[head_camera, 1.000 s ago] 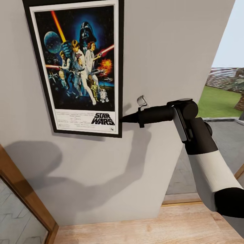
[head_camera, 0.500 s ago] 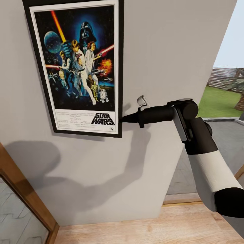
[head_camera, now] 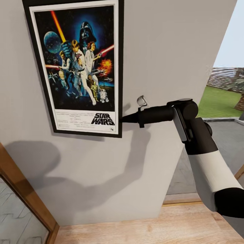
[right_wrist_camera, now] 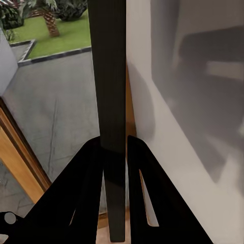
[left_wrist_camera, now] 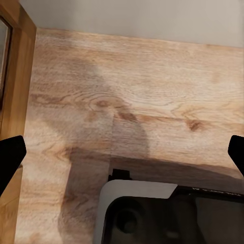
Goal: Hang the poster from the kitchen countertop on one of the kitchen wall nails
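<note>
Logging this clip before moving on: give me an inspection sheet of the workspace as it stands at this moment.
Surface: pale grey wall, wood floor below.
Job's things: poster upright against the wall; small silver hook on the wall just right of it.
Clutter: nothing seen.
Grippers: right gripper shut on the poster's lower right edge, frame between its fingers; left gripper open over the floor, holding nothing.
Cables: nothing seen.
Surroundings: wooden frame lower left; opening to paving and lawn at right.
</note>
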Robot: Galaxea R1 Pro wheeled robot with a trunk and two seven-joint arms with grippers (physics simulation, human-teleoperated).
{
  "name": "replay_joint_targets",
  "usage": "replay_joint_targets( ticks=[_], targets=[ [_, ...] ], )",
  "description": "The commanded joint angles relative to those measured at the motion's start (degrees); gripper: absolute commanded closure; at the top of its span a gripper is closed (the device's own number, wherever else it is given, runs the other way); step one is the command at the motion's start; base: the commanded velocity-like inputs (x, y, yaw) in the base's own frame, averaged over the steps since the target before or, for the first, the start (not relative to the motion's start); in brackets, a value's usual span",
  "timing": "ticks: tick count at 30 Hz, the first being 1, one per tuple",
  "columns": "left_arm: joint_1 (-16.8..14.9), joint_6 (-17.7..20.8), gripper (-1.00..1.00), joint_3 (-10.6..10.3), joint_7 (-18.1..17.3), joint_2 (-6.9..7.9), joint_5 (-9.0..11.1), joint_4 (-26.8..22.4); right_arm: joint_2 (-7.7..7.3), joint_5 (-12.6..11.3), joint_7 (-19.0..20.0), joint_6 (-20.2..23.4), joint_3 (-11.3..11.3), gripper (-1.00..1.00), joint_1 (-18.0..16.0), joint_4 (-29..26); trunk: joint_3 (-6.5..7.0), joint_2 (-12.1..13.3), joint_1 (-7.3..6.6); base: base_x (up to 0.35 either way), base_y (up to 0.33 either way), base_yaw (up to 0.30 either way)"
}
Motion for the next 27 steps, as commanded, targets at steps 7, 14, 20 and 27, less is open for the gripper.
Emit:
replay_joint_targets(
  ticks=[7, 14, 20, 27],
  targets=[
    [0.0, -0.1, -1.0, 0.2, -0.4, -0.04, 0.0, -0.1, -0.08, -0.4, -0.2, 0.5, 0.1, 1.0, 0.0, 0.0, -0.11, -0.1, 0.04, 0.0, 0.0, 0.0],
    [0.0, -0.1, -1.0, 0.2, -0.4, -0.02, 0.0, -0.1, -0.12, -0.4, -0.2, 0.5, 0.0, 1.0, 0.0, 0.0, -0.11, -0.1, 0.04, 0.009, 0.0, 0.0],
    [0.0, -0.1, -1.0, 0.3, -0.4, 0.01, 0.0, -0.1, -0.12, -0.4, -0.2, 0.5, 0.0, 1.0, 0.0, 0.0, -0.11, -0.1, 0.04, 0.06, 0.0, 0.0],
    [0.0, -0.1, -1.0, 0.3, -0.4, 0.02, 0.0, -0.1, -0.12, -0.3, -0.2, 0.5, 0.0, 1.0, 0.1, 0.0, -0.11, -0.1, 0.04, 0.006, 0.0, 0.0]
  ],
)
